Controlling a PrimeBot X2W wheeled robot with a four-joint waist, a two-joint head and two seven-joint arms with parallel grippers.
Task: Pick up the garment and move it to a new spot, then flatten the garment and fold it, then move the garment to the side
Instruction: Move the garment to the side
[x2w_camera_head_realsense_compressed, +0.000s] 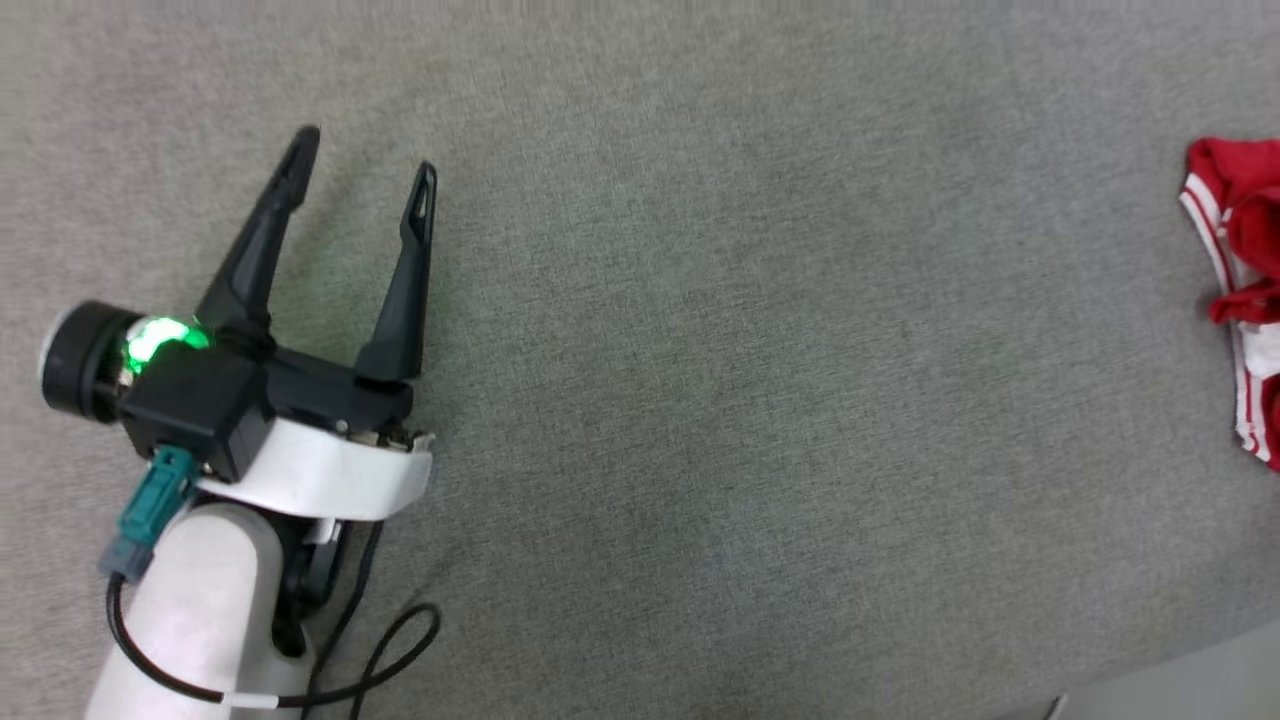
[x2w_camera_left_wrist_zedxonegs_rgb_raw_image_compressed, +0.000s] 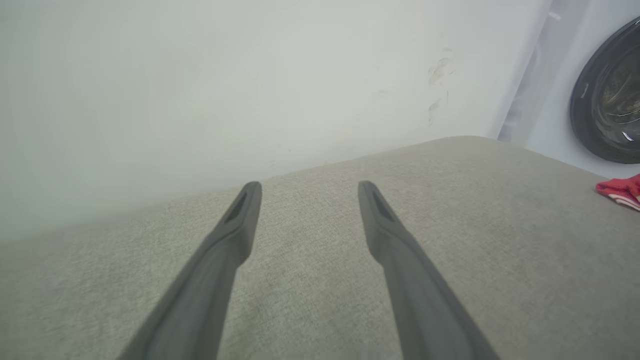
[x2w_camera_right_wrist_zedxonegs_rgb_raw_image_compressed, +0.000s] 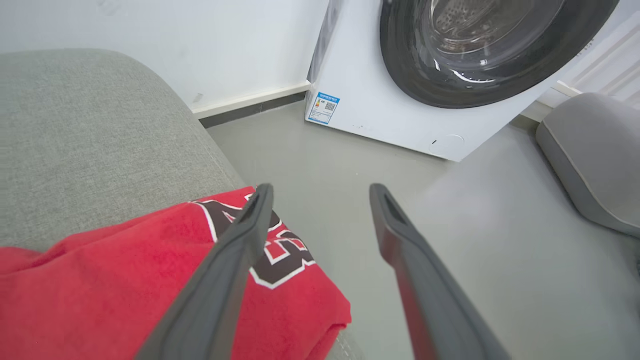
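Note:
The red garment (x2w_camera_head_realsense_compressed: 1243, 290) lies bunched at the far right edge of the head view, its white red-striped sleeve edging showing. In the right wrist view the garment (x2w_camera_right_wrist_zedxonegs_rgb_raw_image_compressed: 125, 280) lies on the grey cushion's edge with black, white-outlined lettering facing up. My right gripper (x2w_camera_right_wrist_zedxonegs_rgb_raw_image_compressed: 320, 192) hangs open above its right end, the left finger over the lettering, nothing between the fingers. My left gripper (x2w_camera_head_realsense_compressed: 365, 160) stands open over bare grey fabric at the left, far from the garment. In the left wrist view the left gripper (x2w_camera_left_wrist_zedxonegs_rgb_raw_image_compressed: 309, 189) is open and the garment (x2w_camera_left_wrist_zedxonegs_rgb_raw_image_compressed: 622, 192) is a small red patch far right.
The grey fabric surface (x2w_camera_head_realsense_compressed: 750, 400) spreads wide between the left gripper and the garment. A white washing machine (x2w_camera_right_wrist_zedxonegs_rgb_raw_image_compressed: 415, 100) with a dark round door stands on the grey floor beyond the cushion's edge. A grey cushion (x2w_camera_right_wrist_zedxonegs_rgb_raw_image_compressed: 590, 160) sits at right. A white wall (x2w_camera_left_wrist_zedxonegs_rgb_raw_image_compressed: 225, 90) backs the surface.

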